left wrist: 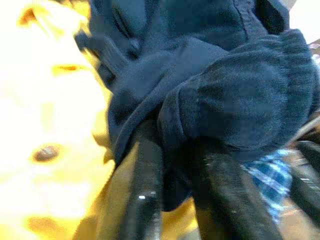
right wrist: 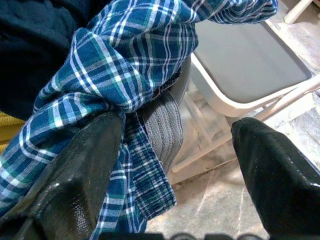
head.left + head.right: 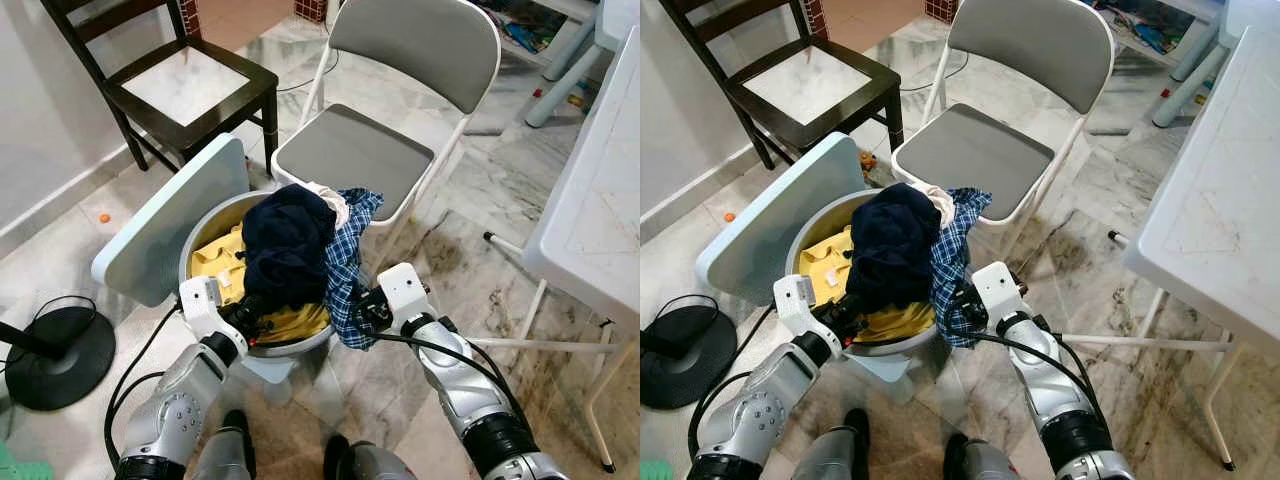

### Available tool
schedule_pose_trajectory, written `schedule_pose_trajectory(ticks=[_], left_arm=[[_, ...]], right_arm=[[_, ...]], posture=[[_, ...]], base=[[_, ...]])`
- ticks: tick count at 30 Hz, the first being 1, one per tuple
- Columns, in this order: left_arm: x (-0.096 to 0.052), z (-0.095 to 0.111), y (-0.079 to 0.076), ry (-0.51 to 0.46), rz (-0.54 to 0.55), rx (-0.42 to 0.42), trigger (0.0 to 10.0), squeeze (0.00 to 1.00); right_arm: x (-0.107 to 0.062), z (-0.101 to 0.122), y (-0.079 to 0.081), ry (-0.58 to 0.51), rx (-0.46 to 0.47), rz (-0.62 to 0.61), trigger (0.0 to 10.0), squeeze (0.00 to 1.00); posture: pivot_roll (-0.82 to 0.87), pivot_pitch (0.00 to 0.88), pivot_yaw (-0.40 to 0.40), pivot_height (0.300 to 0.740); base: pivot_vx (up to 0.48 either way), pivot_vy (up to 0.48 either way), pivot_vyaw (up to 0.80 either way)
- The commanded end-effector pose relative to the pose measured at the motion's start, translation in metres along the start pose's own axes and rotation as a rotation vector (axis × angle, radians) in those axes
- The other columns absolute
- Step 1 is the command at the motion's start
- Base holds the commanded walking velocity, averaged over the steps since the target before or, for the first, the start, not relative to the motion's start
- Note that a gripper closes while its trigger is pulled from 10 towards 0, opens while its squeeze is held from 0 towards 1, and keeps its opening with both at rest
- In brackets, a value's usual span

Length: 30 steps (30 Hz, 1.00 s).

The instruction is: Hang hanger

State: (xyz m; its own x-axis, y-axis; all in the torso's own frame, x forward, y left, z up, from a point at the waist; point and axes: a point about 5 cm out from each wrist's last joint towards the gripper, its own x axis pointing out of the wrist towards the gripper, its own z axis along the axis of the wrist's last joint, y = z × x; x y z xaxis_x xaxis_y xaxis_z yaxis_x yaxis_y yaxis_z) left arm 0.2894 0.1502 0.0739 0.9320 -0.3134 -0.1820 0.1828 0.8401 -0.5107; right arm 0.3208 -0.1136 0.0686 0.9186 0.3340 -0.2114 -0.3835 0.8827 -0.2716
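No hanger can be made out. A grey tub [image 3: 193, 238] on a pale blue plastic chair in front of me holds a heap of clothes: a navy garment [image 3: 290, 240] on top, a yellow one [image 3: 215, 262] beneath, and a blue plaid shirt [image 3: 348, 262] hanging over the right rim. My left gripper [image 3: 250, 315] is at the tub's near edge, its fingers [image 1: 145, 190] shut on a fold of the navy garment [image 1: 240, 95]. My right gripper [image 3: 362, 310] stands open against the plaid shirt [image 2: 125, 75], which drapes over one finger [image 2: 75, 185].
The pale backrest of the chair under the tub is at the tub's left. A grey folding chair [image 3: 350, 150] stands just behind it, and a dark wooden chair [image 3: 190, 85] is at the back left. A white table [image 3: 600, 200] is on the right, a black fan base [image 3: 55, 355] with cable on the left.
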Motion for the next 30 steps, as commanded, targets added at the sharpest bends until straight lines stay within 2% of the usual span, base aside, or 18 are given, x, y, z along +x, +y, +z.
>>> schedule_pose_trajectory(ticks=[1, 2, 3, 4, 6, 8, 9, 11, 12, 14, 15, 16, 17, 19, 20, 23, 30], left_arm=[[-0.002, 0.0, 0.001, 0.002, 0.024, 0.058, 10.0, 1.0], [-0.004, 0.003, 0.002, 0.024, 0.027, 0.23, 10.0, 1.0], [-0.005, 0.005, 0.001, 0.026, 0.018, 0.323, 10.0, 1.0], [-0.005, 0.005, 0.001, 0.026, 0.018, 0.323, 10.0, 1.0], [-0.01, 0.007, 0.002, 0.049, 0.015, 0.539, 10.0, 1.0], [-0.014, 0.008, 0.001, 0.048, -0.002, 0.653, 10.0, 1.0], [-0.018, 0.006, 0.0, 0.054, -0.027, 0.76, 10.0, 1.0], [-0.019, 0.004, 0.0, 0.058, -0.032, 0.802, 10.0, 1.0], [-0.022, 0.002, 0.002, 0.054, -0.036, 0.867, 10.0, 1.0], [-0.024, 0.0, 0.002, 0.053, -0.043, 0.907, 10.0, 1.0], [-0.026, 0.0, 0.002, 0.035, -0.047, 0.959, 10.0, 1.0], [-0.026, 0.0, 0.002, 0.035, -0.047, 0.959, 10.0, 1.0], [-0.029, 0.0, 0.0, -0.002, -0.049, 1.047, 10.0, 1.0], [-0.031, 0.0, -0.001, -0.037, -0.057, 1.146, 10.0, 1.0], [-0.031, 0.0, -0.001, -0.037, -0.057, 1.146, 10.0, 1.0], [-0.033, 0.0, 0.001, -0.084, -0.047, 1.23, 10.0, 1.0], [-0.036, -0.006, 0.004, -0.124, -0.065, 1.341, 10.0, 1.0]], right_arm=[[-0.004, -0.009, 0.001, 0.033, -0.003, 0.01, 10.0, 0.0], [-0.004, -0.01, 0.001, 0.033, -0.001, 0.009, 10.0, 0.0], [-0.004, -0.01, 0.001, 0.033, -0.001, 0.009, 10.0, 0.0], [-0.004, -0.01, 0.001, 0.033, -0.001, 0.009, 10.0, 0.0], [-0.004, -0.01, 0.002, 0.033, 0.003, 0.009, 10.0, 0.0], [-0.004, -0.01, 0.003, 0.033, 0.006, 0.01, 10.0, 0.0], [-0.003, -0.009, 0.004, 0.032, 0.009, 0.01, 10.0, 0.0], [-0.003, -0.009, 0.005, 0.032, 0.011, 0.011, 10.0, 0.0], [-0.003, -0.009, 0.005, 0.032, 0.013, 0.01, 10.0, 0.0], [-0.003, -0.009, 0.006, 0.032, 0.014, 0.01, 10.0, 0.0], [-0.003, -0.009, 0.006, 0.032, 0.016, 0.009, 10.0, 0.0], [-0.003, -0.009, 0.006, 0.032, 0.016, 0.009, 10.0, 0.0], [-0.004, -0.01, 0.006, 0.033, 0.018, 0.007, 10.0, 0.0], [-0.004, -0.01, 0.006, 0.034, 0.018, 0.006, 10.0, 0.0], [-0.004, -0.01, 0.006, 0.034, 0.018, 0.006, 10.0, 0.0], [-0.004, -0.01, 0.004, 0.035, 0.017, 0.003, 10.0, 0.0], [-0.004, -0.01, 0.004, 0.034, 0.015, 0.004, 10.0, 0.0]], posture=[[0.18, 0.27, -0.114, 0.74], [0.18, 0.271, -0.113, 0.74], [0.18, 0.272, -0.111, 0.74], [0.18, 0.272, -0.111, 0.74], [0.19, 0.276, -0.105, 0.74], [0.19, 0.278, -0.103, 0.74], [0.19, 0.279, -0.101, 0.74], [0.19, 0.281, -0.1, 0.74], [0.19, 0.281, -0.097, 0.74], [0.19, 0.281, -0.097, 0.74], [0.19, 0.283, -0.095, 0.74], [0.19, 0.283, -0.095, 0.74], [0.19, 0.285, -0.095, 0.74], [0.19, 0.285, -0.096, 0.74], [0.19, 0.285, -0.096, 0.74], [0.19, 0.286, -0.097, 0.74], [0.18, 0.286, -0.101, 0.74]], base=[[0.0, 0.0, 0.0], [0.0, 0.0, 0.0], [0.0, 0.0, 0.0], [0.0, 0.0, 0.0], [0.0, 0.0, 0.0], [0.0, 0.0, 0.0], [0.0, 0.0, 0.0], [0.0, 0.0, 0.0], [0.0, 0.0, 0.0], [0.0, 0.0, 0.0], [0.0, 0.0, 0.0], [0.0, 0.0, 0.0], [0.0, 0.0, 0.0], [0.0, 0.0, 0.0], [0.0, 0.0, 0.0], [0.0, 0.0, 0.0], [0.0, 0.0, 0.0]])
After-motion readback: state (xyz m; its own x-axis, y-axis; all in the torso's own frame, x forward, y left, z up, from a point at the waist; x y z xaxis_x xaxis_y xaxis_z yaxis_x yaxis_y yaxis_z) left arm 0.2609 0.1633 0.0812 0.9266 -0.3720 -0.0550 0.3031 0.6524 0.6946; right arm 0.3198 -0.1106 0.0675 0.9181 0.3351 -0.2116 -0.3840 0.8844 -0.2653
